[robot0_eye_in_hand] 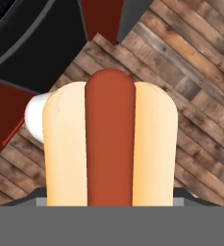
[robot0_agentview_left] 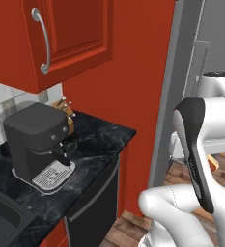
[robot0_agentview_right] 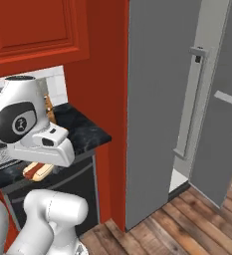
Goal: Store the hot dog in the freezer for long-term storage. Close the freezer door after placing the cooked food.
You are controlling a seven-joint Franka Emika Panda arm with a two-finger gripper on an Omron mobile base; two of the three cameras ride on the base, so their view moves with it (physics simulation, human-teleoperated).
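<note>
The hot dog [robot0_eye_in_hand: 111,144], a red sausage in a pale bun, is held in my gripper [robot0_agentview_right: 43,163] and hides the fingertips in the hand view. It hangs level above the wooden floor, beside the counter's front. The bun [robot0_agentview_right: 37,171] peeks out under the hand, and a corner of it [robot0_agentview_left: 213,161] shows behind the arm. The tall grey fridge [robot0_agentview_right: 157,99] stands to the right. The freezer door [robot0_agentview_right: 209,60] is seen nearly edge-on, with its long bar handle [robot0_agentview_right: 189,99]. A white strip shows at its foot; I cannot tell if it is ajar.
A black coffee machine [robot0_agentview_left: 36,140] stands on the dark marble counter [robot0_agentview_left: 99,140], with a sink [robot0_agentview_left: 0,214] at the left. Red cabinets hang above and a red panel [robot0_agentview_right: 107,124] adjoins the fridge. A second grey door [robot0_agentview_right: 222,134] angles outward at far right. Wooden floor [robot0_agentview_right: 177,224] lies in front.
</note>
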